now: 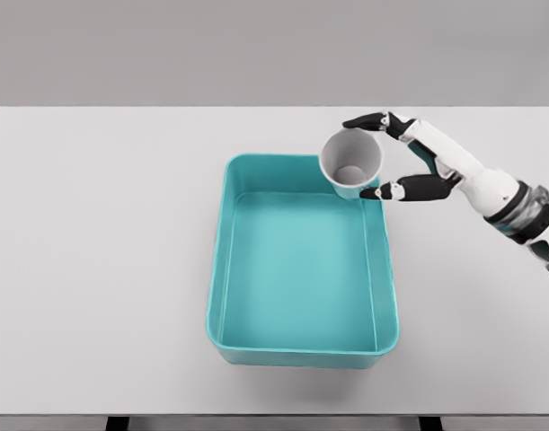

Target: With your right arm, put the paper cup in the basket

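You see right hand coming in from right side, fingers curled round cup, thumb below & other fingers above cup rim, so cup is gripped. Cup grey, mouth facing camera, tilted. Cup is over far right corner of basket, its lower part overlapping basket rim there; touching rim or not, you can't tell. Basket teal, rectangular, open top, sits approx in middle of table. Hand itself is just right of basket's far right corner.
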